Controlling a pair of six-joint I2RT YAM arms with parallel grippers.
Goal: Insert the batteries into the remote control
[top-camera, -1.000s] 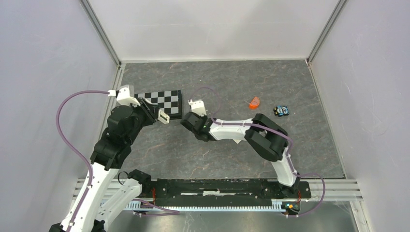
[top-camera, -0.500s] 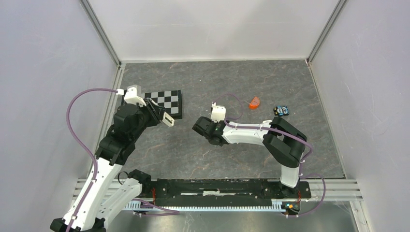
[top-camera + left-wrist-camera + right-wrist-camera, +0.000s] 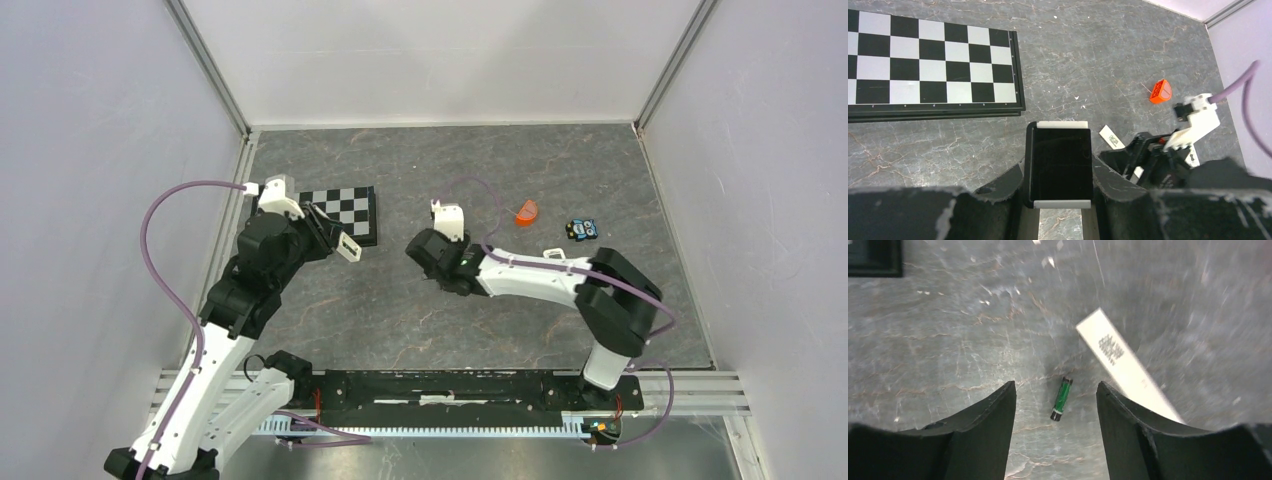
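We are clamping the remote (image 3: 1060, 150) in our left gripper (image 3: 1060, 187), holding it above the table (image 3: 1098, 60) by the near corner of the chessboard (image 3: 933, 65). Our right gripper (image 3: 1055, 384) is hanging low over the table with its fingers apart, gripping nothing. One battery (image 3: 1062, 398) is lying flat between those fingers, touching neither. A white strip (image 3: 1123, 365) is lying just beside it, and an orange piece (image 3: 1161, 91) is sitting farther off.
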